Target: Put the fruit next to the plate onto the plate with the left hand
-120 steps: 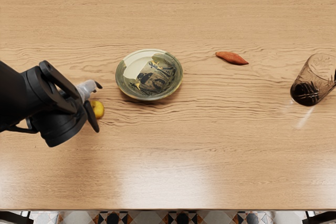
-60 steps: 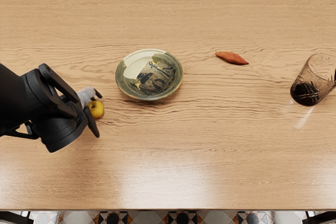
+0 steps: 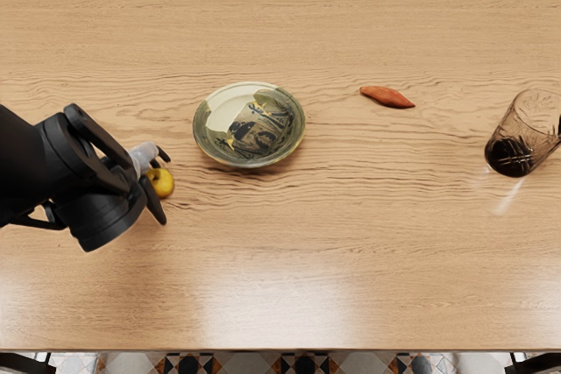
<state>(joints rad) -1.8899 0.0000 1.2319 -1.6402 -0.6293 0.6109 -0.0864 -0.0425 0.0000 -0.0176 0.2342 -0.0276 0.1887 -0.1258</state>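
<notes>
A small yellow fruit point(image 3: 162, 183) lies on the table, left of a green-and-cream patterned plate point(image 3: 210, 142) that has nothing on it. My left hand point(image 3: 151, 174) comes in from the left edge and sits right against the fruit on its left side. The bulky black forearm point(image 3: 83, 183) hides most of the hand, so I cannot make out a grasp. The fruit rests on the wood, about a hand's width from the plate's rim. The right arm does not show.
An orange-red sweet potato point(image 3: 387, 96) lies to the right of the plate. A dark glass tumbler point(image 3: 521, 134) stands upright near the right edge. The wooden table point(image 3: 333, 251) runs wide in front of the plate.
The left hand has barely moved. The fruit and the plate have not moved.
</notes>
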